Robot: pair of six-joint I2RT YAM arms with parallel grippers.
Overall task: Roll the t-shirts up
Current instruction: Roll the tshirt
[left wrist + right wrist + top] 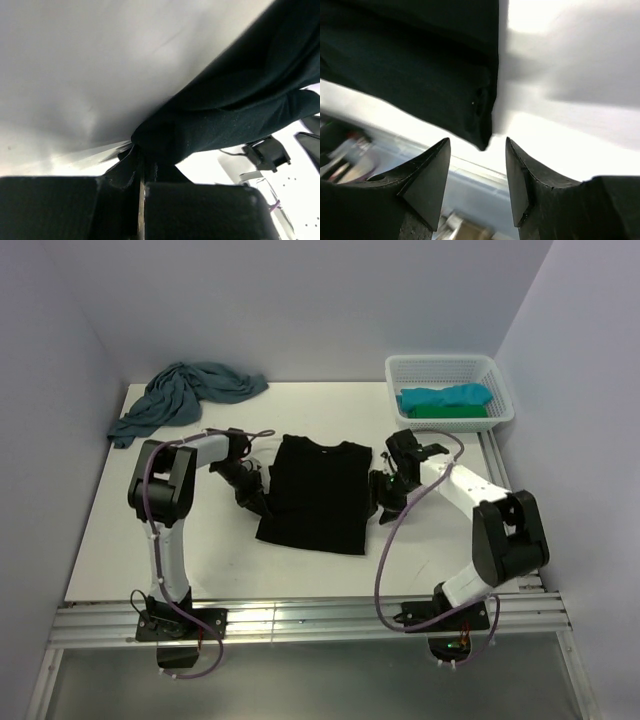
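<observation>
A black t-shirt (318,490) lies flat in the middle of the table, sleeves tucked in; a small pale label shows at its neckline. My left gripper (258,502) is at its left edge and, in the left wrist view, is shut (142,160) on a bunched fold of the black cloth (235,100). My right gripper (381,502) is at the shirt's right edge. In the right wrist view it is open (477,146), with the shirt's corner (420,65) just ahead of the tips and nothing between them.
A dusty grey-teal t-shirt (185,395) lies crumpled at the back left. A white mesh basket (450,368) at the back right holds a turquoise tee (445,397) on a green one (455,411). Walls enclose the table; a metal rail (300,620) runs along the front.
</observation>
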